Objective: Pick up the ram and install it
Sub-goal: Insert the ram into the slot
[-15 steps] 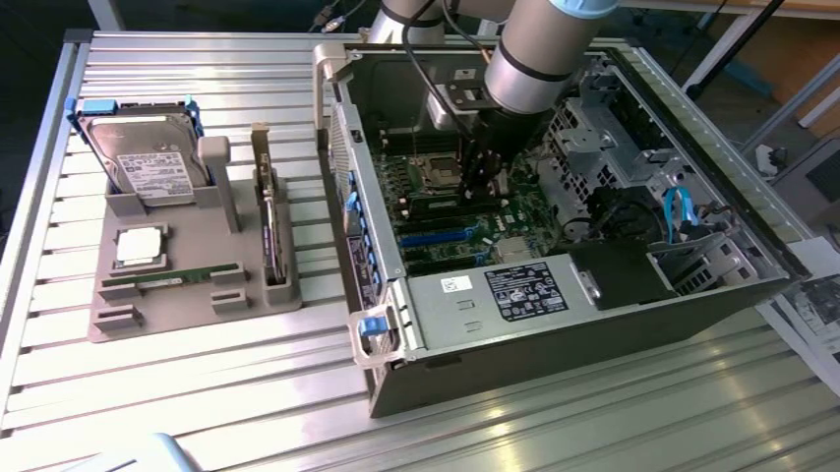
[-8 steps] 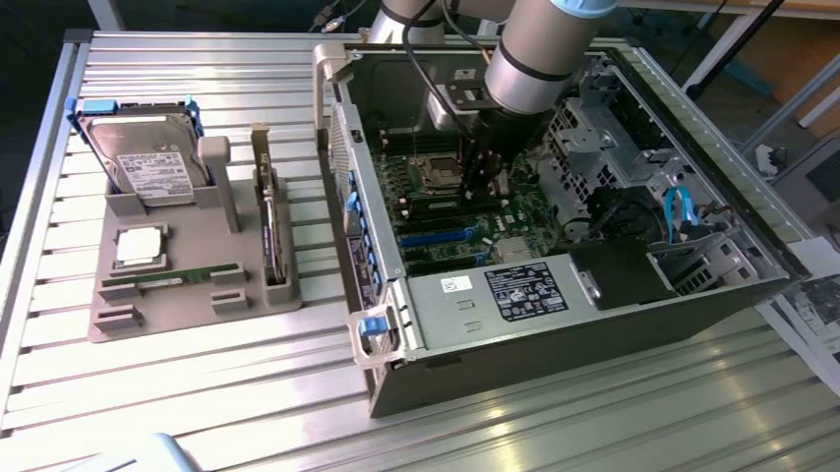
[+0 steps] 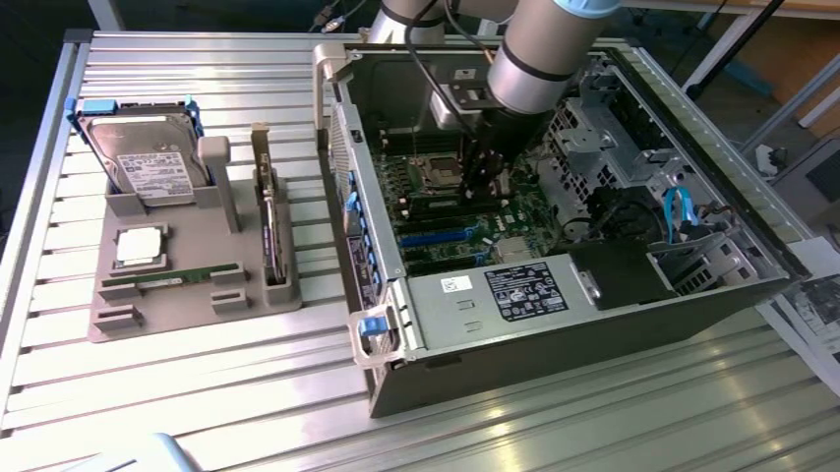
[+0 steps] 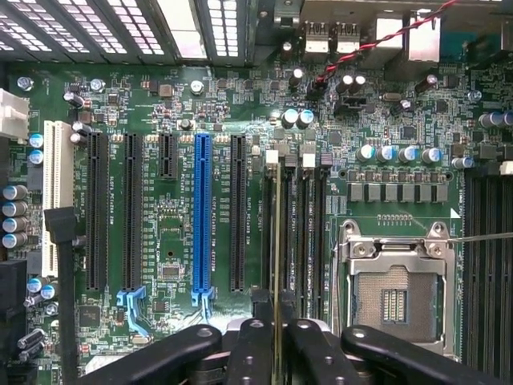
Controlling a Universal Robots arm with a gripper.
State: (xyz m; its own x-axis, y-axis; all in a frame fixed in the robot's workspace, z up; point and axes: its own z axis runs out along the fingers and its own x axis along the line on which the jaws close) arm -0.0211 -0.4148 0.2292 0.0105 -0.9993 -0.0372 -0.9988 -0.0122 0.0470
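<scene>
My gripper (image 3: 482, 172) reaches down into the open computer case (image 3: 393, 324), over the motherboard (image 3: 453, 211). In the wrist view its black fingers (image 4: 250, 353) are shut on the ram (image 4: 277, 241), seen edge-on as a thin line. The stick runs along the black memory slots (image 4: 298, 233), just beside the empty processor socket (image 4: 393, 297). I cannot tell whether it touches a slot. A second ram stick (image 3: 171, 278) stands on its long edge in the grey holder (image 3: 118, 324) at the exterior view's left.
The grey holder also carries a hard drive (image 3: 145, 147), a silver processor (image 3: 141, 246) and an upright expansion card (image 3: 270, 231). Inside the case are drive cages (image 3: 617, 138), blue cables (image 3: 679, 211) and a power supply (image 3: 525, 290). A blue expansion slot (image 4: 202, 212) lies near the memory slots.
</scene>
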